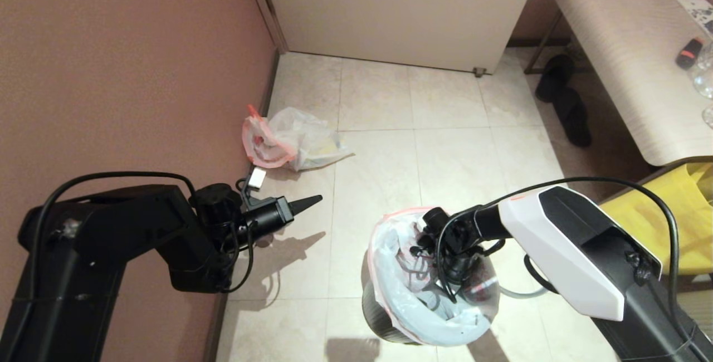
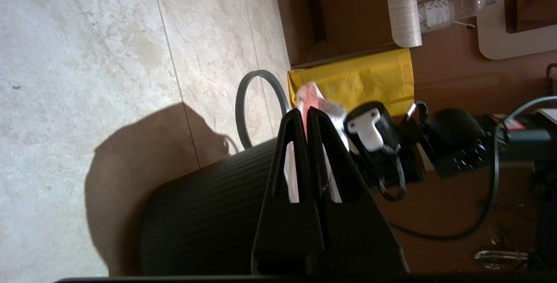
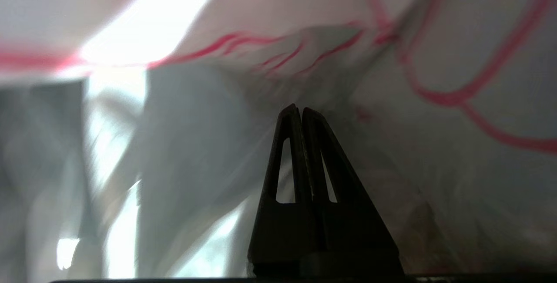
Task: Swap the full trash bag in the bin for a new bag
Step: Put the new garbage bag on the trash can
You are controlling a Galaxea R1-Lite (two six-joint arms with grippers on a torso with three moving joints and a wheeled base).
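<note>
- Head view: the bin (image 1: pixel 379 317), black and ribbed, stands on the tiled floor (image 1: pixel 445 145) at lower centre of the frame.
- The new bag (image 1: pixel 390 273), thin white plastic with a pink-red edge, lines the bin; its mouth is draped over the rim.
- The right gripper (image 3: pixel 300 109) reaches down inside the new bag from the lower right of the head view. In the right wrist view its fingers are pressed together, tips touching, with nothing between them; white plastic with red print fills the view all around.
- The left gripper (image 1: pixel 312 201) hovers at centre left, pointing toward the right of the frame, well apart from the bin. Its fingers are also closed on nothing.
- The full trash bag (image 1: pixel 289 139) lies on the floor at upper left of centre, close beside the brown wall (image 1: pixel 128 72), lumpy, with something yellowish showing through.
- The grey ring (image 2: pixel 256 104) lies flat on the floor just beside the bin in the left wrist view, not on the bin.
- A yellow bag (image 1: pixel 663 217) shows at the right edge, under the bench (image 1: pixel 629 55).
</note>
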